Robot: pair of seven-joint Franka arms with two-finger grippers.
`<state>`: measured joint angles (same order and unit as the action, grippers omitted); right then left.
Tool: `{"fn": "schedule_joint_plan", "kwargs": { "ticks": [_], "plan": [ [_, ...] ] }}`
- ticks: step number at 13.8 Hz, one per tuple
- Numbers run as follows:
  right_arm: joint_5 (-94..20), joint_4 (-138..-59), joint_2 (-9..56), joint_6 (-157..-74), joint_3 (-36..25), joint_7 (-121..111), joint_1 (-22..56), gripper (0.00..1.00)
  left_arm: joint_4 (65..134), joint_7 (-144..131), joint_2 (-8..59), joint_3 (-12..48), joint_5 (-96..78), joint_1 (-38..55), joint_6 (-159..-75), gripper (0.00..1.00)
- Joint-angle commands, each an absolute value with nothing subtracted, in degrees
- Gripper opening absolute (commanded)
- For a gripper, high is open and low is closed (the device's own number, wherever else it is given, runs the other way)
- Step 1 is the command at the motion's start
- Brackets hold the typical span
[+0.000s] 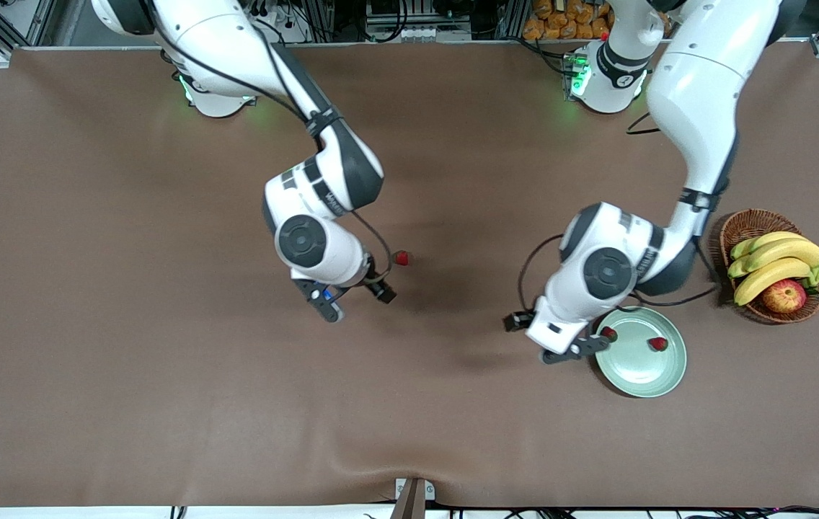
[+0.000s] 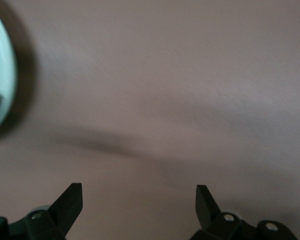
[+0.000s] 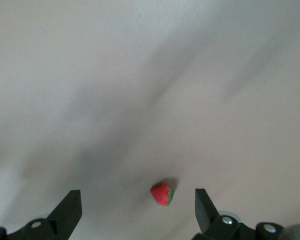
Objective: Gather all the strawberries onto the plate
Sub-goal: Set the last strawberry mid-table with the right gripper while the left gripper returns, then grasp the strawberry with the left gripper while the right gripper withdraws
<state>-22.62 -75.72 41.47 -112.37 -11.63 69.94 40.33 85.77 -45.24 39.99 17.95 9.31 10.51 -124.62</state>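
We found two strawberries (image 1: 658,344) in the plate (image 1: 640,375), one strawberry (image 1: 401,258) on the counter (image 1: 128,324) beside the right hand (image 1: 355,301), open, empty. Left hand (image 1: 582,346), open, empty, beside the plate.

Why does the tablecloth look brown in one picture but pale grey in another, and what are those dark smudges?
Front view: even light, brown cloth. Right wrist view: washed-out grey, soft arm shadows, small red strawberry sharp. Left wrist view: blurred, pale mint-green round plate smeared.
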Motion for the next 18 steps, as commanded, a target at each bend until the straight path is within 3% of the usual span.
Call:
{"fn": "schedule_joint_plan", "kwargs": {
  "ticks": [1,10,18],
  "plan": [
    [-20.13,-74.97,39.47,-111.45,-10.64,65.41,36.67,1.00,85.78,-55.42,40.34,17.75,8.97,16.15,-124.45,1.00],
    [-16.61,-75.06,31.38,-100.30,-9.85,48.36,23.39,1.00,83.06,-75.58,46.57,17.32,8.61,32.06,-133.22,1.00],
    [-13.90,-75.15,23.92,-88.96,-5.37,30.26,8.36,1.00,83.14,-76.38,49.75,16.96,9.05,34.72,-135.88,1.00]
  ]
}}
